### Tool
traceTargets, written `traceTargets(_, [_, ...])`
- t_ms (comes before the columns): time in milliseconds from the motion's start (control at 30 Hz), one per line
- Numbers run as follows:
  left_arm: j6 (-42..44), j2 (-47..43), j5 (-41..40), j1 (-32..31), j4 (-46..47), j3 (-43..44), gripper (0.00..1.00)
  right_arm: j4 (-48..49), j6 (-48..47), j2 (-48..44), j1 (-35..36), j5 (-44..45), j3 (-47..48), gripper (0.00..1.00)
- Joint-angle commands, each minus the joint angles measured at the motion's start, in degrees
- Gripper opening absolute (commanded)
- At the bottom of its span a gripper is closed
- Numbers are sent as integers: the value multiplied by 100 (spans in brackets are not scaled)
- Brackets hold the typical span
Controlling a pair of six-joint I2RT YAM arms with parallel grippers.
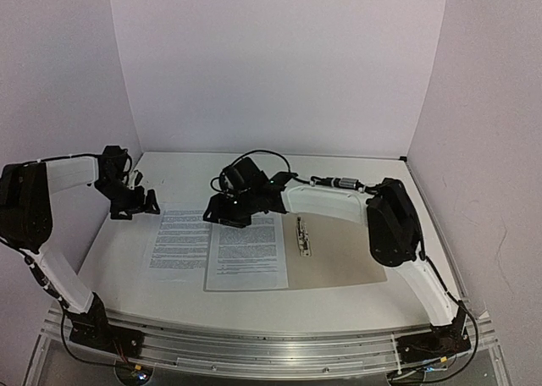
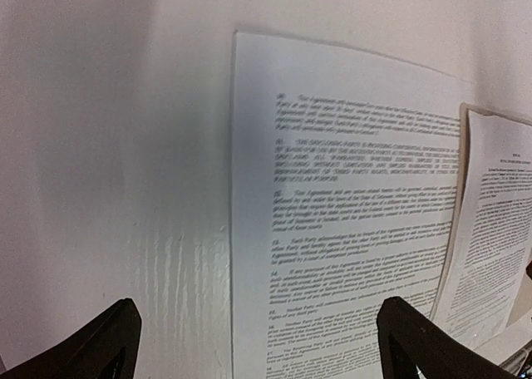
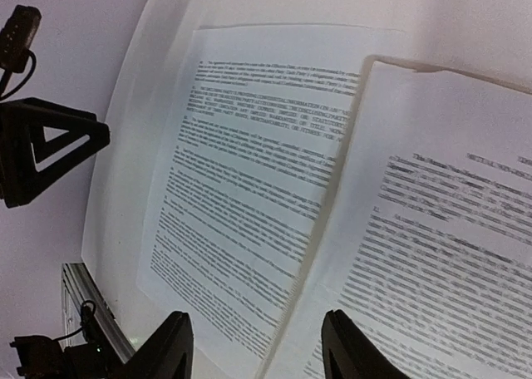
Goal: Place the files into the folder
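Black fingers of the left gripper fill the bottom corners of the left wrist view, spread wide with nothing between them. They hang over the white table and the near edge of a first sheet of printed text. In the right wrist view the right gripper also has its jaws apart and empty. It hovers above the line where that first sheet meets a second sheet. From overhead, the left gripper sits at centre left of the frame, just beyond the first sheet's upper left corner. The right gripper sits at frame centre over the top edge of the second sheet. The first sheet lies flat on the table. The second lies just to its right on the left leaf of the open tan folder, whose edge overlaps the first sheet's right margin. A metal clip lies along the folder's spine, and the folder's right leaf shows as plain tan at centre right.
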Motion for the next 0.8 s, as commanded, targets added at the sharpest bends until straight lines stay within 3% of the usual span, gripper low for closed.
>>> traceTargets(0, [-372, -474, 642, 524, 3, -826, 100, 10, -41, 745, 328, 467, 1053, 59])
traceTargets(333, [-776, 237, 1600, 566, 637, -1394, 99, 315, 311, 1714, 701, 967, 1512, 59])
traceTargets(600, [-738, 688, 1850, 568, 1142, -1703, 97, 331, 625, 2032, 812, 580, 1291, 59])
traceTargets(767, [-688, 905, 2202, 566, 1127, -1467, 88, 365, 794, 2374, 804, 68, 1513, 59])
